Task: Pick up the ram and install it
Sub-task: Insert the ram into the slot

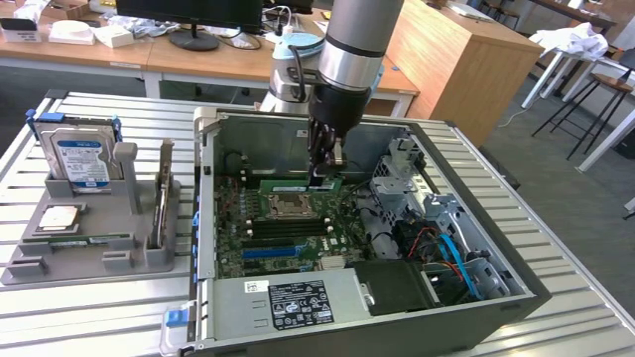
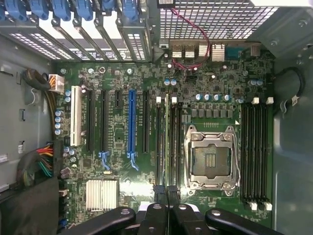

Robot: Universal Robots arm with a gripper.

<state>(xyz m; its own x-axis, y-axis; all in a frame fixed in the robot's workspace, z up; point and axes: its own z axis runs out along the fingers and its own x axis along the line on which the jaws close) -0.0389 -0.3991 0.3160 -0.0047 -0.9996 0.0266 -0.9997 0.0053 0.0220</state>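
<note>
1. The gripper (image 1: 326, 172) hangs straight down from the arm into the open computer case (image 1: 516, 297). Its jaws are closed narrow on the ram (image 2: 167, 142), gripping the stick by its upper edge.
2. In the wrist view the ram is seen edge-on as a thin line. It runs parallel to the black memory slots (image 2: 159, 142) and lies among them.
3. I cannot tell whether its lower edge has entered a slot.
4. This slot bank sits between the CPU socket (image 2: 211, 159) and the long expansion slots, one of them blue (image 2: 131, 122). The socket frame is just beside the ram and does not touch it.
5. A second bank of memory slots (image 2: 257, 152) lies on the socket's far side.
6. Clearance: the case top is open above the board. On the exterior view's right, the drive cage (image 1: 417, 178) and cables stand near the arm.
7. The power supply (image 1: 288, 297) closes off the near edge of the case, well apart from the gripper.
8. Outside the case, on the exterior view's left, a grey holder (image 1: 59, 260) rests on the slatted table (image 1: 100, 312). It carries a hard drive (image 1: 79, 160) and an upright card (image 1: 162, 197).
</note>
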